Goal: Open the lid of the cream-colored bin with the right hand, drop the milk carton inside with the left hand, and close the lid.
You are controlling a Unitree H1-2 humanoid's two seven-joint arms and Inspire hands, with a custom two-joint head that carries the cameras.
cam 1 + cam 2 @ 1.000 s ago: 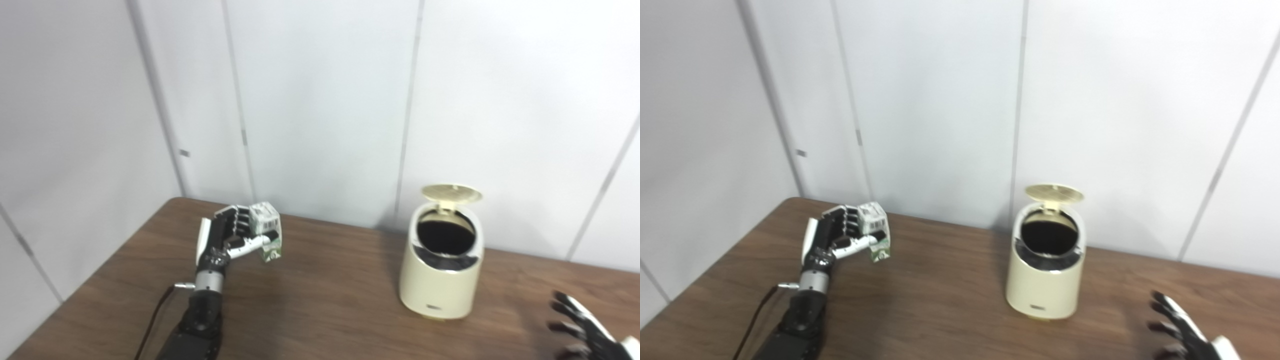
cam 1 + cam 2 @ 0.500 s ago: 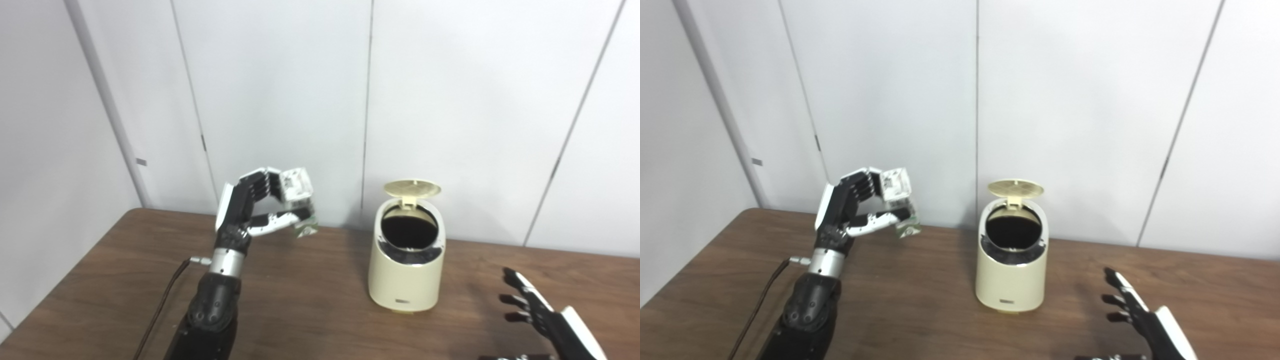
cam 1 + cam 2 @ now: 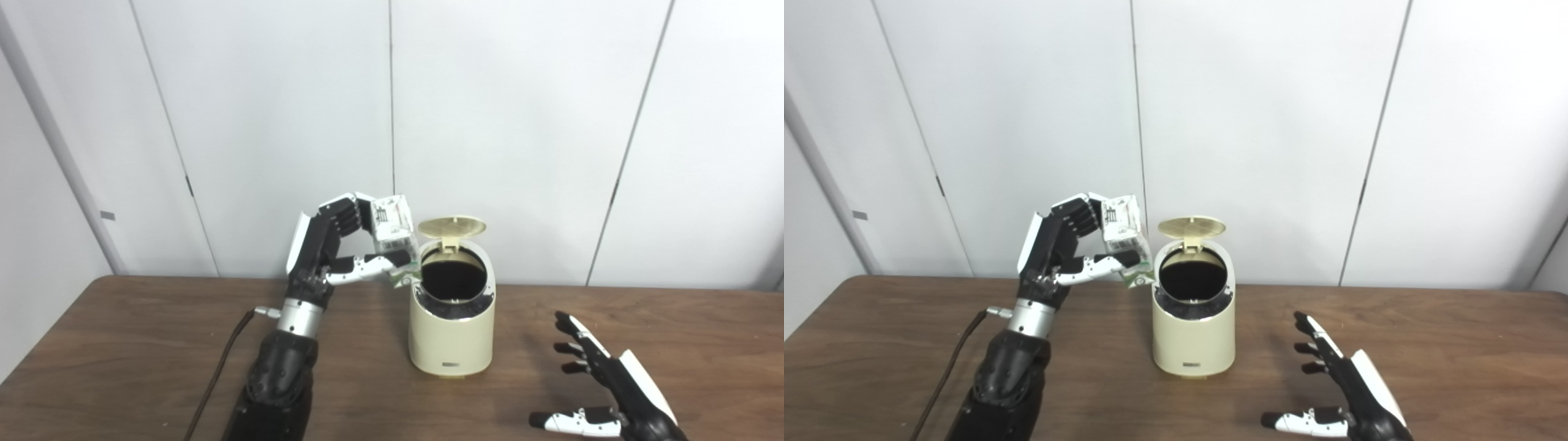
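Milk carton (image 3: 392, 228) held tilted in the air, just left of the cream-colored bin (image 3: 451, 334) and level with its rim, not yet over the dark opening. Clamped on the carton: the left robot hand (image 3: 334, 254), fingers across the top, thumb underneath. Lid (image 3: 452, 226) already up, standing at the back of the bin on its hinge, so the opening step looks done. Bin upright on the brown worktop (image 3: 122, 343), mouth clear and facing forward. To the right of the bin and nearer the camera, well apart from it: the right robot hand (image 3: 1344, 392), low over the worktop, fingers spread, holding nothing. Judged about halfway through: carton lifted and brought beside the bin; still left, a short carry over the mouth, the release, then closing the lid.
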